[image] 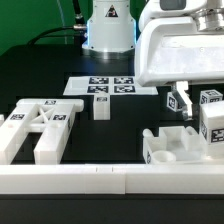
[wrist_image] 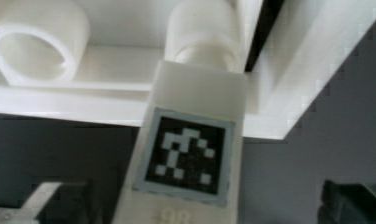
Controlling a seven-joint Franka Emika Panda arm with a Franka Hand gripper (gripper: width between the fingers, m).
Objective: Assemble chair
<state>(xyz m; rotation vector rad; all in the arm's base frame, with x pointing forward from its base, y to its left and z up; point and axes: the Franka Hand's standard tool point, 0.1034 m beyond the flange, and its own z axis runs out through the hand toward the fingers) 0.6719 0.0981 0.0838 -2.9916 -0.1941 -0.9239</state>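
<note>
Showing bar leg (wrist_image: 188, 150) upright at the exterior view's right of counter (image: 40, 70), long axis vertical, lower end against seat block (image: 165, 148), tagged face toward wrist camera. Straddled by gripper (wrist_image: 188, 205), fingers (wrist_image: 39, 200) spread wide, clear of both sides, gripping nothing. At the exterior view's left, lying flat: slotted back frame (image: 38, 125). Just beside marker board (image: 100, 87): 1 short leg (image: 100, 107), upright.

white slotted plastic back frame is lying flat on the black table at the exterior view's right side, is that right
Not quite. The white slotted plastic back frame does lie flat on the black table, but at the exterior view's left side, not its right. The exterior view shows it.
</note>
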